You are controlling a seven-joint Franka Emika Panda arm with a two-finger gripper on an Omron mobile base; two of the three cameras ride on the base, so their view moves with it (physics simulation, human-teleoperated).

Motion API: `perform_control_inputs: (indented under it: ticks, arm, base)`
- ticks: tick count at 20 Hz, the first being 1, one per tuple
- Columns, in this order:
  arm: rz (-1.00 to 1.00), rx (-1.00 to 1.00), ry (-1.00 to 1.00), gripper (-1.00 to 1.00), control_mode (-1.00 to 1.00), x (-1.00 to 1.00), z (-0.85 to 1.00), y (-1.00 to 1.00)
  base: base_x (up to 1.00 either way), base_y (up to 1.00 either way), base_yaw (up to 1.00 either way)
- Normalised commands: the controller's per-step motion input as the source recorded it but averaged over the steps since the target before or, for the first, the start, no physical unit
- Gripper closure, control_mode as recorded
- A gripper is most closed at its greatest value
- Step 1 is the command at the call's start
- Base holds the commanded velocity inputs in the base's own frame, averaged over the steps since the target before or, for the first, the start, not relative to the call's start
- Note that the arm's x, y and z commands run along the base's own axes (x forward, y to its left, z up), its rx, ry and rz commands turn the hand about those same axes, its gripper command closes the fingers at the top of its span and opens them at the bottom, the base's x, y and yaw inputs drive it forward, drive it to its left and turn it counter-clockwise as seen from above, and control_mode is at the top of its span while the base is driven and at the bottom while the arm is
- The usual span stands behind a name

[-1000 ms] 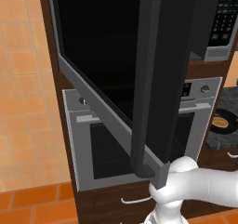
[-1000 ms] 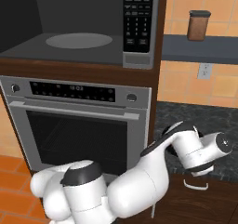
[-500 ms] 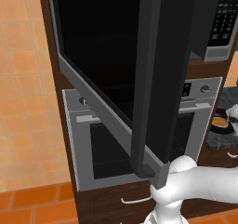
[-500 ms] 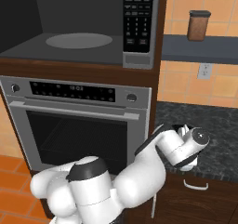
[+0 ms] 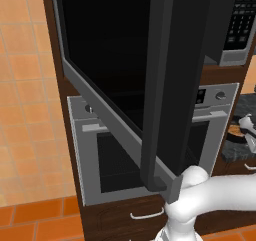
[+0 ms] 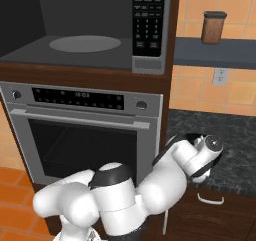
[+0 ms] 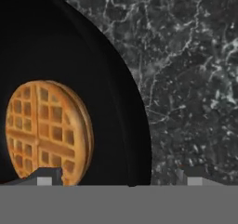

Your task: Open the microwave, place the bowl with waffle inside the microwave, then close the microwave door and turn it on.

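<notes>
In the hand view a black bowl (image 7: 107,74) sits on dark granite with a round golden waffle (image 7: 46,130) lying in it. My gripper (image 7: 120,179) is open and straddles the bowl's right rim. One fingertip (image 7: 44,176) is over the waffle and the other is above the counter outside the bowl. The microwave (image 6: 85,43) stands open, showing its turntable, with the keypad (image 6: 148,20) to the right. The microwave door (image 5: 110,60) is swung far out toward the left base camera. At that view's right edge a sliver of the waffle (image 5: 233,130) shows beside my hand (image 5: 248,127).
A silver oven (image 6: 80,130) sits directly under the microwave. The granite counter (image 6: 235,140) runs right of it, with a drawer handle (image 6: 210,200) below. A brown jar (image 6: 213,27) stands on the shelf above the counter. The open door blocks much of the left side.
My hand has turned and dropped over the bowl on the counter, covering its right part in the left base view. The microwave door has stayed open.
</notes>
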Motion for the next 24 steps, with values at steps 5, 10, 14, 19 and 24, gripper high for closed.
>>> perform_control_inputs:
  ticks: [5, 10, 14, 19, 24]
  arm:
    - [-0.02, 0.04, 0.02, 1.00, -1.00, 0.11, -0.09, -0.15]
    - [0.00, 0.03, -0.01, 1.00, -1.00, -0.24, 0.00, -0.38]
    - [-0.01, 0.06, -0.18, 1.00, -1.00, -0.90, 0.30, -0.47]
    - [0.00, 0.04, -0.30, 1.00, -1.00, -1.00, 0.71, -0.27]
    - [0.17, -0.11, -0.23, 1.00, -1.00, -1.00, 0.75, 0.09]
  base:
    - [0.00, 0.00, 0.00]
    - [0.00, 0.00, 0.00]
    - [0.00, 0.00, 0.00]
    - [0.00, 0.00, 0.00]
    - [0.00, 0.00, 0.00]
